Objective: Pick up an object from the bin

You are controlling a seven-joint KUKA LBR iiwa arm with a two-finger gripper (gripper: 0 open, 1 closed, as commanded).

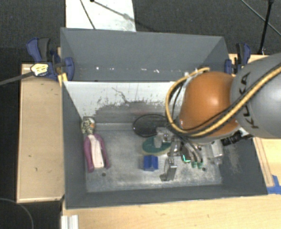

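Note:
My gripper (183,169) hangs low over the bin's floor, right of the middle, under the orange cover. Its two grey fingers (168,171) stand apart, so it is open. A small green thing (187,160) shows between them; whether they touch it I cannot tell. Just left of the gripper lies a blue cube (150,163). Behind the cube sits a teal, rounded piece (153,145), partly hidden by the gripper's body. A black oval thing (149,125) lies farther back, near the bin's rear slope.
A purple and pink doll-like figure (93,150) with a small pale head lies along the left wall. The arm and its cover hide the bin's right side. Bare floor runs between the figure and the cube.

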